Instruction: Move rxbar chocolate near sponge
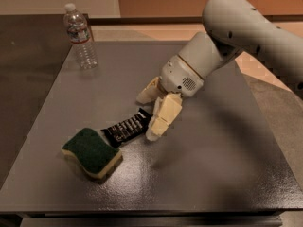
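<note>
Dark grey square tabletop [227, 169], matte with a faint sheen. The right half and the whole near-right quarter are open. The front edge is in view; the near-left corner is cut off by the frame.

Thick wavy-edged sponge with a dark green top and pale yellow foam base [92, 152] lies near the front-left and well in from both edges. Rxbar chocolate, a flat bar in a glossy black wrapper with white lettering [126, 128], lies flat just beside the sponge's far-right side. Its left end is very close to the sponge; I cannot tell whether they touch.

Cream-coloured two-finger gripper [146, 117] is low over mid-table at the bar's right end. Its fingers are spread apart: one [147, 92] points left beyond the bar, the other [163, 118] angles down just beside the bar's right end. It grips nothing.

White rounded robot arm [246, 25] enters from the upper right and is cut off at the frame edge.

Clear plastic water bottle with a white cap [80, 38] stands upright at the far-left corner, close to the edges. Its fill level is hard to make out.
</note>
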Robot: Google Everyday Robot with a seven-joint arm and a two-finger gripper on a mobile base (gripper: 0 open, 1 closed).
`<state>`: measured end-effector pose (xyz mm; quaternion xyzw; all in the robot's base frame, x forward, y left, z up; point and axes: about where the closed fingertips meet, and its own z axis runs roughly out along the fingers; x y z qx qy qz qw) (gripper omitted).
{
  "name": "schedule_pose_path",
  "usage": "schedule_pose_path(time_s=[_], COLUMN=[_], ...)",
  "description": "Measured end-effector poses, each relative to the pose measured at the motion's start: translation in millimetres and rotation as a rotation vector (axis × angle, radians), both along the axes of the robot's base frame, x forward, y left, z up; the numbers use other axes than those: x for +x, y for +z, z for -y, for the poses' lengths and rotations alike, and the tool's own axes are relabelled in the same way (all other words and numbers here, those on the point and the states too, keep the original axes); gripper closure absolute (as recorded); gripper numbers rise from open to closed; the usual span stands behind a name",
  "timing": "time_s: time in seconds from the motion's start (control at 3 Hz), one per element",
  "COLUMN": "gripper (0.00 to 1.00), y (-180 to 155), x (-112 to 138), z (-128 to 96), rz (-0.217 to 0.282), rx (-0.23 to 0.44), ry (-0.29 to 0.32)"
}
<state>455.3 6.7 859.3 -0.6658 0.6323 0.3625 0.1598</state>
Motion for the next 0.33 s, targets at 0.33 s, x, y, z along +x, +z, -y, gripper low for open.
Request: schedule_pose_path(time_s=[0.33], gripper=[0.0], y=[0.0], x=[0.0], z=[-0.1], rz=[0.0], rx=[0.0], ry=[0.0])
